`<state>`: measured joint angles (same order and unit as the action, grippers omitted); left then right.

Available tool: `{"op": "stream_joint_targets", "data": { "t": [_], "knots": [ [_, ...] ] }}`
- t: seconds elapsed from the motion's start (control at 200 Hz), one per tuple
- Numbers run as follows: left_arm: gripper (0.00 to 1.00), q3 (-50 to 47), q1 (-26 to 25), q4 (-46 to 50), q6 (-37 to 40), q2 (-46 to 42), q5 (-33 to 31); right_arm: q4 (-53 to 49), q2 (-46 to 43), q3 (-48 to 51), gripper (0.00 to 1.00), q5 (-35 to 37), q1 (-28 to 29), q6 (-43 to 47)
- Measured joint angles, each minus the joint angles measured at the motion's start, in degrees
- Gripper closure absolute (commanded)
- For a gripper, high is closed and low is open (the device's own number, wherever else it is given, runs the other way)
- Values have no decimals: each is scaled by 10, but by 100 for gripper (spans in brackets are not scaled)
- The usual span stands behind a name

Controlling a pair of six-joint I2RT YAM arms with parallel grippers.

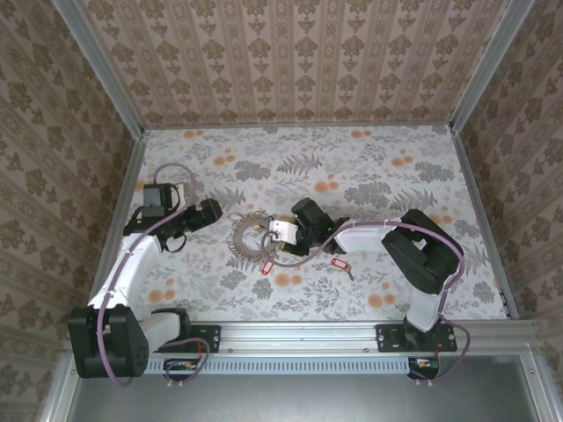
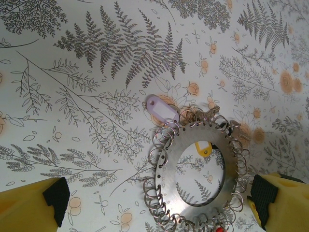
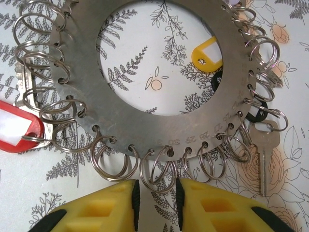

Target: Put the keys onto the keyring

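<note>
Lying flat on the flowered table [image 1: 396, 189], the keyring [image 1: 251, 236] is near the middle, between the two grippers. The right gripper [image 1: 273, 237] is at its right edge. The left gripper [image 1: 215, 213] is near its left side but does not touch it. One key [image 1: 266, 266] with a red tag lies just beside the lower edge of the keyring. Another key [image 1: 337, 264], also with a red tag, lies apart from it, beside the right arm.

From the right wrist, the keyring is a flat metal disc with a wide hollow centre, and many small wire loops [image 3: 108, 159] hang from holes along its rim. The yellow fingers [image 3: 111, 208] are almost pressed together, with a narrow gap between them. One loop sits at the mouth of this gap, but I cannot tell if it is pinched. A red tag [image 3: 17, 126] is at the left, a yellow tag [image 3: 207, 50] shows inside the hollow centre, and a bare silver key [image 3: 264, 154] lies at the right.

From the left wrist, the left fingers [image 2: 53, 200] are spread wide and hold nothing. A purple tag [image 2: 161, 110] lies at the far edge of the keyring.
</note>
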<state>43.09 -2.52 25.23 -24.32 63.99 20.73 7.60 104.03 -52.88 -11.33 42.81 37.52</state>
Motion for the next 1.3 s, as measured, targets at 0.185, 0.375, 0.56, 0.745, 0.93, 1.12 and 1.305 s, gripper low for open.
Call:
{"op": "stream_joint_targets", "data": {
  "t": [0.185,0.375,0.56,0.745,0.93,1.12,1.305],
  "knots": [
    [0,0,0,-4,0,0,0,0,5,-9,61,3,14,-9],
    [0,-1,0,-5,0,-12,0,0,18,-16,74,20,29,-17],
    [0,-4,0,-12,0,-16,0,2,19,-16,74,50,30,-19],
    [0,-4,0,-13,0,-16,0,15,19,-14,69,70,28,-23],
    [0,-4,0,-15,0,-16,0,30,5,5,66,66,18,-29],
    [0,-4,0,-16,0,-16,0,54,-6,16,70,62,4,-34],
    [0,-4,0,-16,0,-16,0,61,-6,16,67,50,1,-37]
  ]
}}
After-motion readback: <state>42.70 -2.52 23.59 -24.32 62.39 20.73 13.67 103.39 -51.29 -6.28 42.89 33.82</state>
